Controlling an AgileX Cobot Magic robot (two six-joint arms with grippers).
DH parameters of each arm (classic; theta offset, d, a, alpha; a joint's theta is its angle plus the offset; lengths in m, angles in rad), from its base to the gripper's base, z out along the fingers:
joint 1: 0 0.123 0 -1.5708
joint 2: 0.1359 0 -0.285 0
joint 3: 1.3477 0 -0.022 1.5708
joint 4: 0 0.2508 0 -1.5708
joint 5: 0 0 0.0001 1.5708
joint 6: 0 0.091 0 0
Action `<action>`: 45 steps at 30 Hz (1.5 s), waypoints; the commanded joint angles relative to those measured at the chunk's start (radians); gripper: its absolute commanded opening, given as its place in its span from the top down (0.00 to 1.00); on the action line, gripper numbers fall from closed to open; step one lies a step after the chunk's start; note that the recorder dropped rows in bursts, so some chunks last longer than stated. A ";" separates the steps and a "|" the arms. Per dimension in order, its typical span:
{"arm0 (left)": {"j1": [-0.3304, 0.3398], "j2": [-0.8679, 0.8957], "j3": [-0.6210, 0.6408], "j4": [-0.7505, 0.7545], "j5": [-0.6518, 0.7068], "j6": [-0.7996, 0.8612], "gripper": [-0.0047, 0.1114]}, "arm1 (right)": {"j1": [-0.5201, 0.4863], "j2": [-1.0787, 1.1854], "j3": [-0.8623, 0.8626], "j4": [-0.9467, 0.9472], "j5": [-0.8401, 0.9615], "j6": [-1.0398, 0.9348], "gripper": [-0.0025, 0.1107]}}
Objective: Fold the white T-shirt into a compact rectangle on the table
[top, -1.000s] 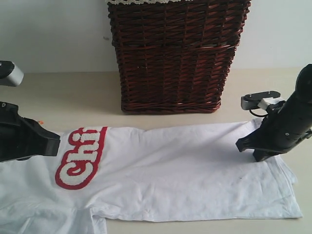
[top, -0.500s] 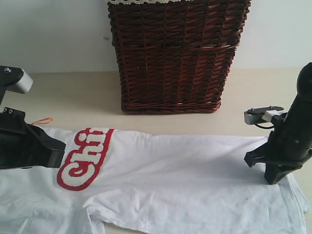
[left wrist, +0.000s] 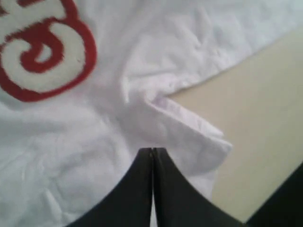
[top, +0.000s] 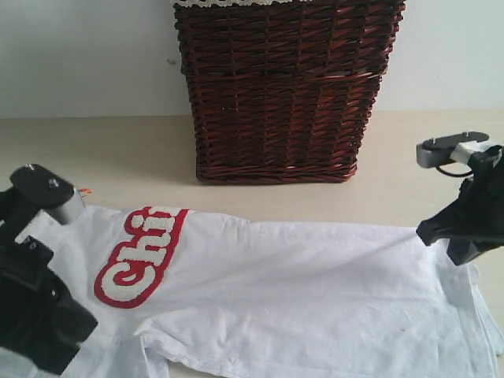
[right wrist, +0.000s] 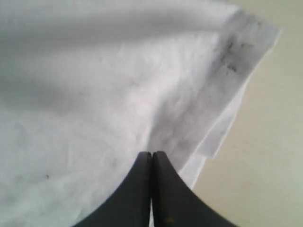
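The white T-shirt (top: pixel 299 291) lies spread out on the table (top: pixel 118 150), in front of a dark brown wicker basket (top: pixel 283 94). The shirt is wider than the basket and reaches from one side of the exterior view to the other. It is not folded into a neat shape. It has soft wrinkles in it. Big fuzzy white letters with red edges (top: pixel 138 256) show on the left part of the shirt. A tiny orange tag (top: pixel 84 190) peeks out at the far left edge of the cloth. The left gripper (left wrist: pixel 152 150) hangs over the left part of the shirt, close to a short sleeve (left wrist: pixel 189 127) and near the round red letter. Its two black fingers are pressed tight together. No cloth is caught between them. The right gripper (right wrist: pixel 152 152) is at the right end of the shirt, by the hem (right wrist: pixel 227 80). Its fingers are squeezed together too, and the cloth lies below them, so it is not pinching the shirt. The hem there has a few small dark marks (right wrist: pixel 232 52) on it. The two grippers are far apart, one at each end of the shirt.
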 commanded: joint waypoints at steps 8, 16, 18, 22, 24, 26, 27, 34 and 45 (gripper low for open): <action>-0.207 0.073 0.103 -0.030 -0.035 0.209 0.55 | -0.003 -0.204 -0.028 0.486 0.013 -0.320 0.98; -0.368 0.270 0.103 0.176 -0.184 0.007 0.43 | -0.003 -0.295 -0.028 0.730 0.087 -0.456 0.98; -0.380 0.316 0.101 0.164 -0.176 0.007 0.40 | 0.009 -0.308 -0.028 0.753 0.091 -0.487 0.98; -0.405 0.364 0.099 0.178 -0.206 0.008 0.40 | 0.031 -0.313 -0.028 0.755 0.094 -0.497 0.98; -0.405 0.386 0.099 0.182 -0.243 -0.012 0.40 | 0.038 -0.313 -0.028 0.753 0.092 -0.497 0.98; -0.405 0.408 0.099 0.193 -0.252 -0.012 0.40 | 0.038 -0.313 -0.028 0.753 0.094 -0.497 0.98; -0.405 0.418 0.099 0.198 -0.255 -0.016 0.42 | 0.038 -0.313 -0.028 0.751 0.094 -0.497 0.98; -0.405 0.449 0.099 0.205 -0.216 -0.031 0.96 | 0.038 -0.313 -0.028 0.749 0.094 -0.497 0.98; -0.405 0.337 -0.101 0.334 0.281 0.003 0.96 | 0.038 -0.313 -0.028 0.753 0.094 -0.497 0.98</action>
